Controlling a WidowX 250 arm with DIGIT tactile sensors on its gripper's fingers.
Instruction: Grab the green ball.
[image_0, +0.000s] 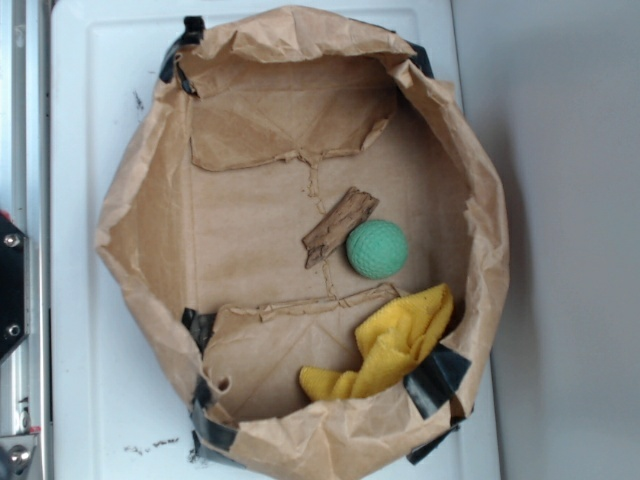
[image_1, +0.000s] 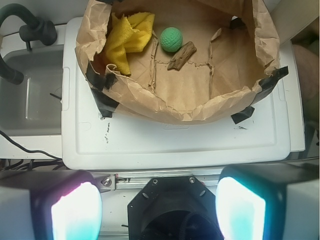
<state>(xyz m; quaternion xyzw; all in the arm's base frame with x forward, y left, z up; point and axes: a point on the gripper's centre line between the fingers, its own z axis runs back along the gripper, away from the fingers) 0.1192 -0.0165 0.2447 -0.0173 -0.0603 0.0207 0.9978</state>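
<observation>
- Exterior view first: we see a brown paper bag with its sides rolled down, lying open on a white tray, its edges patched with strips of black tape.
- We find the green ball resting on the bag's flat floor, right of the middle, well inside the crumpled walls.
- We note a piece of brown wood lying tilted just to the ball's upper left, touching it or nearly so; we cannot tell which.
- We see a yellow cloth bunched in the bag's lower right corner, below the ball and apart from it.
- From the wrist view we see the same bag from the other side, with the ball at the top centre, the wood just below and right of it, and the cloth to its left.
- We see the gripper at the bottom edge of the wrist view, its two pale fingers spread wide with nothing between them.
- We see it positioned short of the near rim of the tray, well apart from the ball and outside the bag.
- We also spot a grey basin with a dark hose left of the tray.
</observation>
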